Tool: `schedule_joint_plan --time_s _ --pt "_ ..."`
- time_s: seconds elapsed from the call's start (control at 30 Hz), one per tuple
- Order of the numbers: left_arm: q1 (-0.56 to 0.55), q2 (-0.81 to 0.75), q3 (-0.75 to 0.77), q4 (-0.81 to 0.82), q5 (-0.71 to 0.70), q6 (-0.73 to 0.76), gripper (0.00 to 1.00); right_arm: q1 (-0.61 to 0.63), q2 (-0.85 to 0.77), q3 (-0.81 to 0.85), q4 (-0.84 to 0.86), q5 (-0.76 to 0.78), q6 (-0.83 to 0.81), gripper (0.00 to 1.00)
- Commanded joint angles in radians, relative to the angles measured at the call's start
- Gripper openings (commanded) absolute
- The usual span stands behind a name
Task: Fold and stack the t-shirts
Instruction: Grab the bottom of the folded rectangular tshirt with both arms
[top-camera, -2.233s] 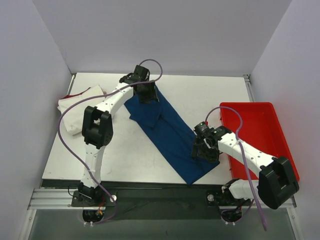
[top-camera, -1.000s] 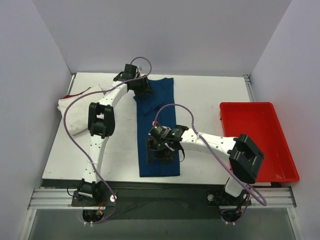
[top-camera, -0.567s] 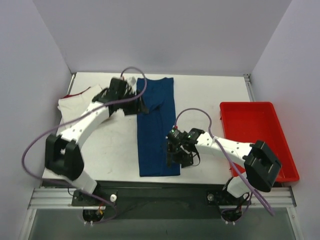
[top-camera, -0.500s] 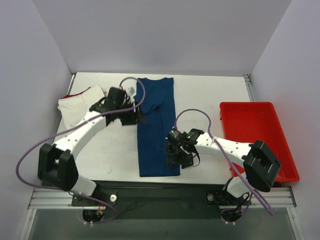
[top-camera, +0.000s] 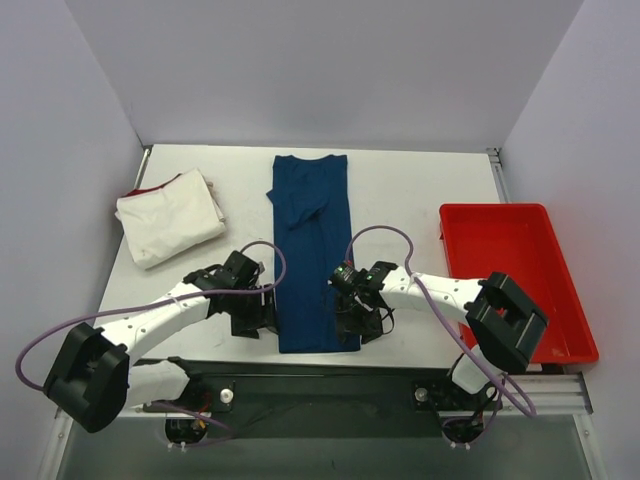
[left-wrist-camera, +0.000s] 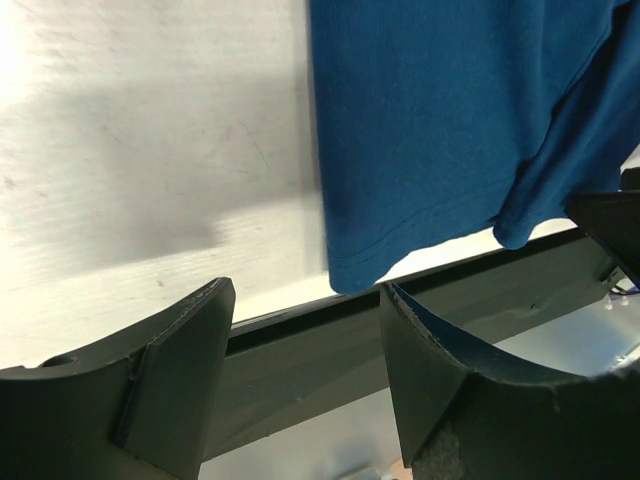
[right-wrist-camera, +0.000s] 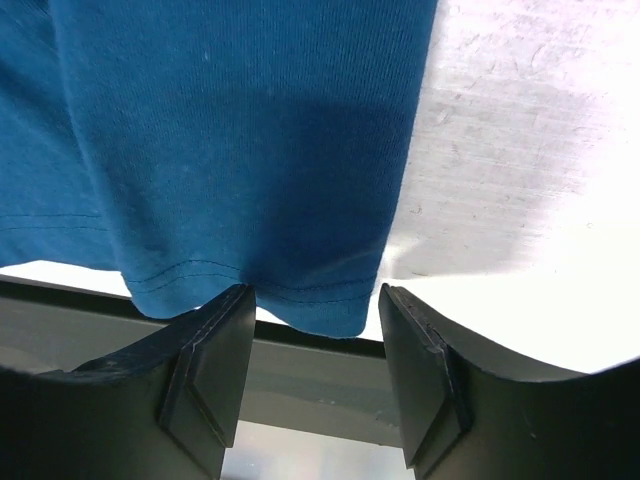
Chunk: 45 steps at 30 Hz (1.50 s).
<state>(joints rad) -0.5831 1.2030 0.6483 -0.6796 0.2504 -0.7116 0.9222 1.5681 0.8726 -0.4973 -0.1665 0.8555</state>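
The blue shirt (top-camera: 312, 250) lies folded in a long strip down the middle of the table (top-camera: 420, 190), and the white shirt (top-camera: 168, 218) sits folded at the far left. The left gripper (top-camera: 262, 320) and right gripper (top-camera: 352, 320) hang over the strip's near corners, both spread wide and pinching nothing.

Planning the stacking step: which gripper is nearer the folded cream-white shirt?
Left. The left gripper is nearer the table's front edge than the cream-white shirt and to its right, at the blue shirt's near-left corner. The right gripper is farther right, at the near-right corner.
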Motion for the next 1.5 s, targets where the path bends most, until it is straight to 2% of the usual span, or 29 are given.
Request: schedule_joint_plan --time_s 0.0,0.17,0.47,0.6,0.77,1.07,1.2,1.27,1.3,1.33,1.43,1.47 --pt "-0.027 0.000 -0.013 0.084 0.026 -0.068 0.70 0.007 0.009 -0.007 -0.029 0.013 -0.004 0.52" --pt "-0.066 0.026 -0.029 0.150 0.041 -0.107 0.70 0.007 0.024 -0.003 -0.027 0.016 -0.006 0.51" --pt "-0.155 0.128 -0.041 0.155 0.027 -0.143 0.70 0.012 0.038 -0.017 -0.027 0.028 -0.007 0.48" --pt "-0.161 0.145 -0.035 0.120 0.001 -0.127 0.66 0.010 0.037 -0.027 -0.029 0.035 -0.003 0.42" --pt "-0.161 0.168 -0.071 0.135 0.004 -0.126 0.52 0.009 0.021 -0.050 -0.033 0.038 0.008 0.34" --pt "-0.162 0.136 -0.088 0.109 -0.028 -0.135 0.46 0.000 -0.002 -0.073 -0.052 0.048 0.022 0.34" --pt "-0.162 0.127 -0.108 0.124 -0.026 -0.144 0.37 0.000 -0.008 -0.078 -0.063 0.053 0.022 0.33" --pt "-0.162 0.107 -0.116 0.126 -0.033 -0.149 0.29 -0.002 -0.013 -0.081 -0.063 0.053 0.022 0.26" --pt "-0.162 0.101 -0.118 0.124 -0.037 -0.155 0.22 0.000 -0.011 -0.080 -0.063 0.053 0.019 0.21" --pt "-0.164 0.084 -0.119 0.124 -0.043 -0.157 0.18 -0.002 -0.010 -0.077 -0.063 0.053 0.019 0.12" --pt "-0.162 0.069 -0.131 0.135 -0.045 -0.166 0.08 0.000 0.000 -0.072 -0.066 0.050 0.016 0.02" --pt "-0.162 0.063 -0.133 0.134 -0.046 -0.167 0.06 -0.002 0.001 -0.072 -0.066 0.050 0.014 0.02"
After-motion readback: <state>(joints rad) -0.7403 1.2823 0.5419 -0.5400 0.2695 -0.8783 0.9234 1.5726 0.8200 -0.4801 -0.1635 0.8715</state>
